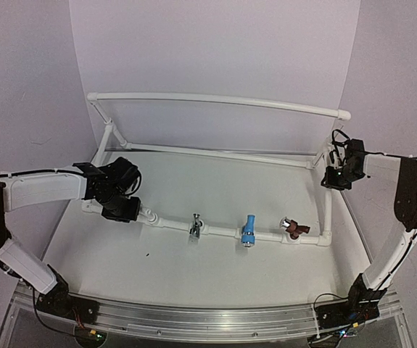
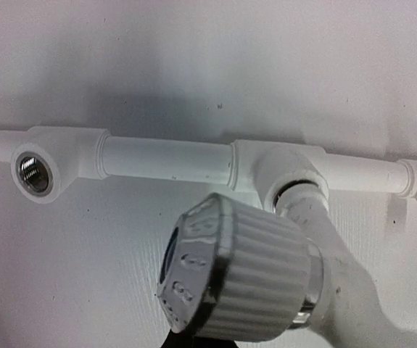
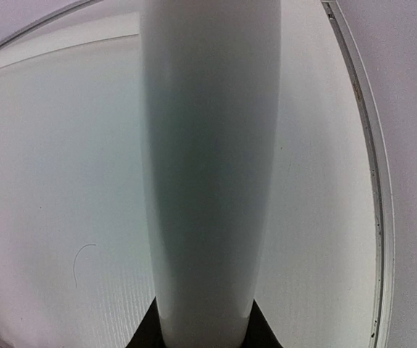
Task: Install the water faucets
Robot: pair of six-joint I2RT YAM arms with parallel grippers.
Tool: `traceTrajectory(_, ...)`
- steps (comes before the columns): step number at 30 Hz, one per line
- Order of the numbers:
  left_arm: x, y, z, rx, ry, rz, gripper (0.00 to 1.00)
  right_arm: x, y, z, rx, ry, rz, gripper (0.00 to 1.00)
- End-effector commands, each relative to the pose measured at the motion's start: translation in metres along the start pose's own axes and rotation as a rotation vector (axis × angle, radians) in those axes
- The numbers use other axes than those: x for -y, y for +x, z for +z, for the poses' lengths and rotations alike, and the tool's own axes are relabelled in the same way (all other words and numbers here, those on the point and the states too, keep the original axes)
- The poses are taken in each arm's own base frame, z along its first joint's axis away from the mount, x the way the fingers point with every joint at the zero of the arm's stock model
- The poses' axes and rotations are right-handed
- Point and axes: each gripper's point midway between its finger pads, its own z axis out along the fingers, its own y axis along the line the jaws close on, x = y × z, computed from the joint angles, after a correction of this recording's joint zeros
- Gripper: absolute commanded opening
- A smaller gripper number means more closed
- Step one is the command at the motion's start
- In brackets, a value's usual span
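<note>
Ribbed white faucet (image 2: 244, 279) fills our left wrist view, seated in a front pipe (image 2: 164, 158) socket. Left gripper (image 1: 121, 209) is fully closed at it; whether it's touching, we can't tell. Chrome faucet (image 1: 195, 226), blue faucet (image 1: 248, 232) and brown faucet (image 1: 295, 229) sit further along. Right gripper (image 1: 336, 176) clamps the frame post (image 3: 208, 181).

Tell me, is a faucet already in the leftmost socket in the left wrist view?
No, that socket is open with bare metal thread showing; the white faucet sits at the next fitting along.
</note>
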Motion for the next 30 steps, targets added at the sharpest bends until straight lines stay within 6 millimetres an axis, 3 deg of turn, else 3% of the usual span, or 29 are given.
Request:
traceTrajectory(1,0.011,-0.049,-0.003,0.125,-0.012,0.013,0.00,0.019,-0.001,-0.006,-0.008,0.072,-0.072,0.00)
traceTrajectory(6,0.020,-0.071,-0.003,0.166,-0.012,0.043,0.00,0.019,0.003,-0.005,-0.017,0.074,-0.078,0.00)
traceTrajectory(11,0.042,-0.092,-0.010,0.200,0.062,0.105,0.00,0.019,0.005,-0.003,-0.023,0.070,-0.077,0.00)
traceTrajectory(15,0.059,-0.093,-0.008,0.178,0.118,0.160,0.00,0.019,0.005,-0.003,-0.023,0.069,-0.077,0.00)
traceTrajectory(24,0.110,-0.060,-0.013,0.157,0.190,0.355,0.00,0.019,0.005,-0.002,-0.024,0.071,-0.076,0.00)
traceTrajectory(27,0.115,-0.043,-0.013,0.115,0.197,0.389,0.00,0.020,0.004,-0.004,-0.022,0.074,-0.077,0.00)
traceTrajectory(30,0.107,-0.024,-0.011,0.063,0.176,0.390,0.00,0.020,0.003,-0.005,-0.017,0.079,-0.079,0.00)
